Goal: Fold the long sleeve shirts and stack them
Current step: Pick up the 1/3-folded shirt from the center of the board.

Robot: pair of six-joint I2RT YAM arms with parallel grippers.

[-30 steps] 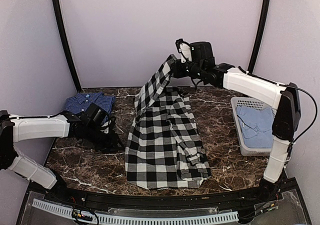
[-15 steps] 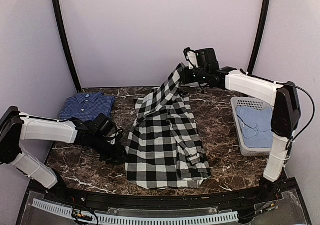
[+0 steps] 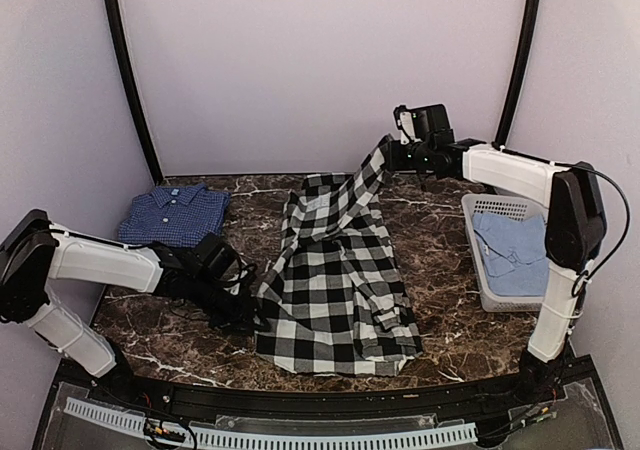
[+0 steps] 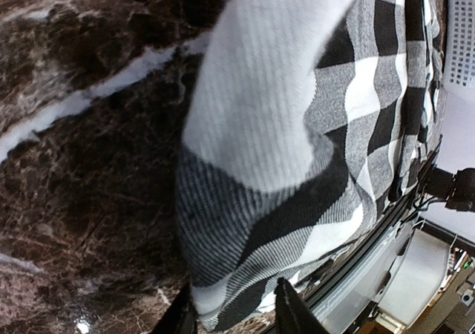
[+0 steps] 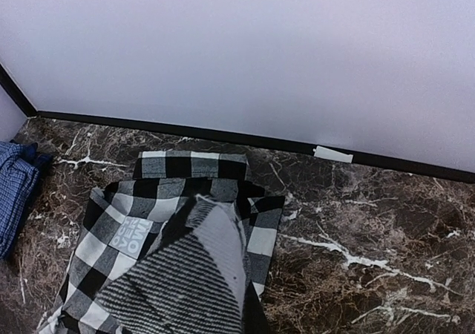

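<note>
Pinching the black-and-white checked shirt (image 3: 335,290) at one place: my right fingers (image 3: 393,156) clamp tight on its left side, lifted above the bench (image 3: 440,250), and my left fingers (image 3: 245,310) are closing on its near left edge. Its body lies flat mid-bench; the dark blue shirt (image 3: 175,213) sits folded far left

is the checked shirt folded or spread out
Spread out: the black-and-white checked shirt lies open on the table, its left side lifted by the right gripper.
</note>
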